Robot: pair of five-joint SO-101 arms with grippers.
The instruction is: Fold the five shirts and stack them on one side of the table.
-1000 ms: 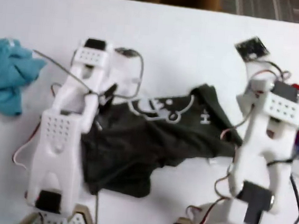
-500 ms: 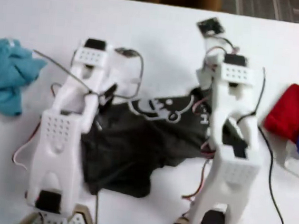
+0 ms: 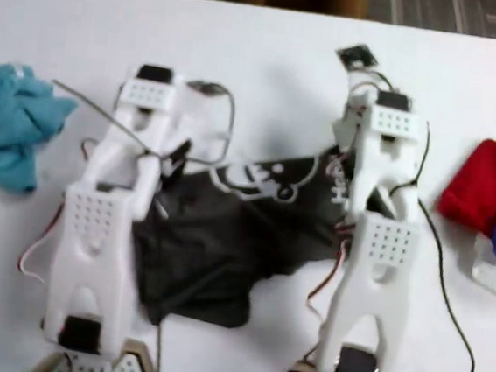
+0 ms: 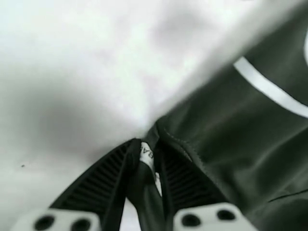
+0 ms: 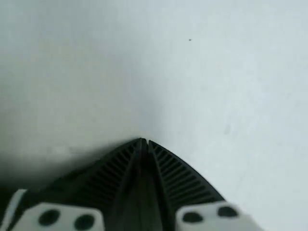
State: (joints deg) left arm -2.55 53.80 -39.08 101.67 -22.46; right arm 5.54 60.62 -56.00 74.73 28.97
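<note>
The black shirt lies crumpled in the middle of the table, between the two arms. The left gripper is almost closed and pinches its edge. The right gripper is closed tight at the shirt's other side. I cannot tell if it has cloth. A blue shirt lies far left, a red shirt far right.

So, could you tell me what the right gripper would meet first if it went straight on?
The right gripper would likely meet only bare table, going by its wrist view.
</note>
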